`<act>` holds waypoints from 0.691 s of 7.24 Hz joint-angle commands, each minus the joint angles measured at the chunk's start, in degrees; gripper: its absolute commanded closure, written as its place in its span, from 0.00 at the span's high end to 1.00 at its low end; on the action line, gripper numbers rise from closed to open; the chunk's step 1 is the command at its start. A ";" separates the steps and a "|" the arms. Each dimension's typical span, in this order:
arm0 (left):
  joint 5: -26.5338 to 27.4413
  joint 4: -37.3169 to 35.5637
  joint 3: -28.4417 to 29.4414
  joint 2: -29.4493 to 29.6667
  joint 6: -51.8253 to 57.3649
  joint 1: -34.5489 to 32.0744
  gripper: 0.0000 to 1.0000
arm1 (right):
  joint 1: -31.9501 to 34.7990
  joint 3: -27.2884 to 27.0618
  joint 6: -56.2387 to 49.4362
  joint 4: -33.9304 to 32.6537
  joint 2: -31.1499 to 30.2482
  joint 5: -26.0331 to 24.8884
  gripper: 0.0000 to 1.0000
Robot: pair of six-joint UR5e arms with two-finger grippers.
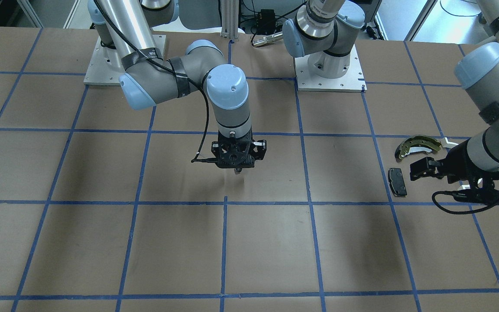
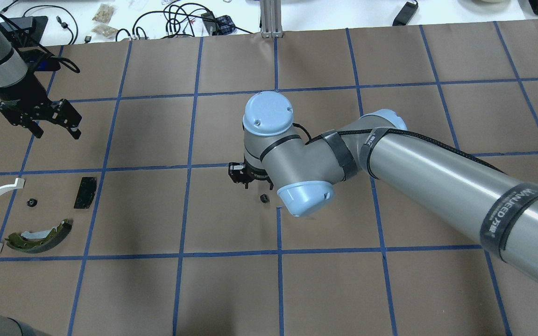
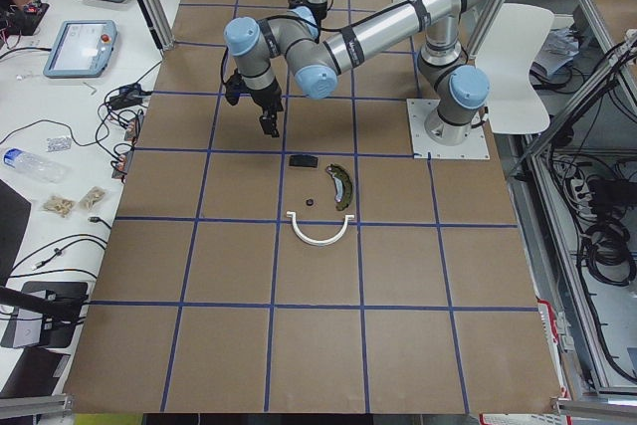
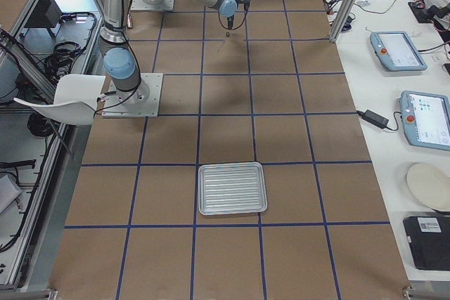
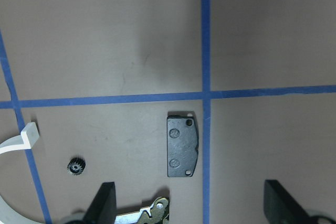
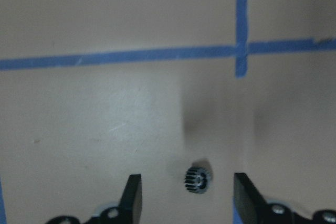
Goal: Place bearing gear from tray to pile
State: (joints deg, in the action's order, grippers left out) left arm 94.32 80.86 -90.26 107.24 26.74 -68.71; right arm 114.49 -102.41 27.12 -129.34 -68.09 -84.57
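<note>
The bearing gear (image 6: pixel 198 179) seems to lie on the tabletop (image 2: pixel 325 289) below the released right gripper (image 6: pixel 186 187), well apart from tray (image 4: pixel 232 187) and pile (image 2: pixel 40 234). An off-centre close could send it rolling. The left gripper (image 2: pixel 57 130) hangs unclenched near the pile

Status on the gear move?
Done: one bearing gear lies in the pile beside the brake pad; tray looks empty. In hand: nothing; a second gear sits mid-table below the open right hand. Left: carry it to the pile, near the open left hand.
</note>
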 commanded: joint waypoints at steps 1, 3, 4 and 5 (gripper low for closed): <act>-4.38 -0.09 0.09 0.59 -1.41 -4.92 1.00 | -11.94 7.79 -19.25 15.87 -5.18 -5.05 1.00; -4.49 -0.44 -0.26 0.77 -13.32 -14.72 1.00 | -23.82 15.45 -36.54 31.28 -12.73 -10.34 1.00; -4.41 -0.53 -0.18 1.47 -19.99 -20.53 1.00 | -26.92 18.27 -37.74 39.35 -16.60 -10.18 1.00; -4.75 -1.14 -0.87 1.74 -24.06 -24.24 1.00 | -27.30 19.25 -37.14 44.39 -20.64 -9.66 1.00</act>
State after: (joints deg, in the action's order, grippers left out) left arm 89.85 80.24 -90.58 108.53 8.91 -87.30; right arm 89.44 -85.48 -8.67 -92.70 -83.69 -94.28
